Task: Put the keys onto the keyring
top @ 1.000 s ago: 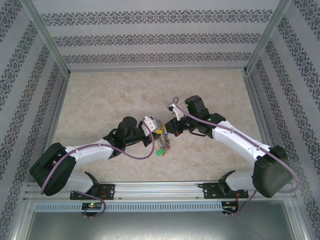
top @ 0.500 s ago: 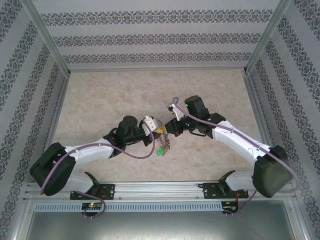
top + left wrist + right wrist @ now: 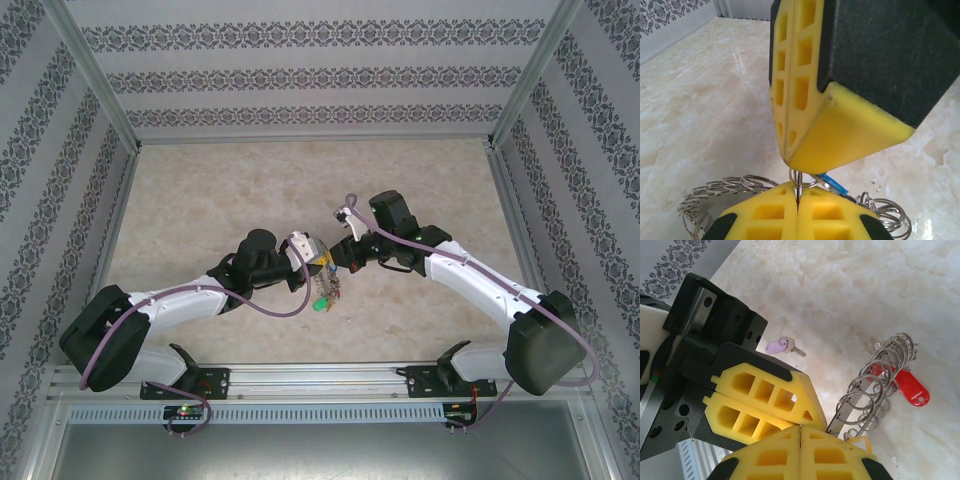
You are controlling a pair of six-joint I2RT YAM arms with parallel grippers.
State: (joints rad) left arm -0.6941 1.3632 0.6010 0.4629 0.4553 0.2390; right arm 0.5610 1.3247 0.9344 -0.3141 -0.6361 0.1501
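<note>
The keyring [image 3: 329, 285], a grey metal ring fringed with wire loops, hangs between the two grippers at the table's middle. My left gripper [image 3: 797, 201] is shut on one small loop [image 3: 796, 181] of it. My right gripper [image 3: 800, 431] is shut too, tip to tip with the left fingers [image 3: 765, 390] on that same loop. On the keyring hang a blue key [image 3: 834, 183], a red key [image 3: 910, 386] and a green key [image 3: 320, 303]. A lilac key [image 3: 778, 345] lies loose on the table. More loops [image 3: 875, 382] fan out to the right of my right fingers.
The marble-patterned tabletop [image 3: 220, 190] has free room all round the grippers. Patterned walls [image 3: 310, 75] and metal frame posts close in the back and both sides. The arms' base rail [image 3: 320, 382] runs along the near edge.
My left gripper's jaws have closed the last bit onto the small loop. Neither arm nor the keyring has visibly shifted.
</note>
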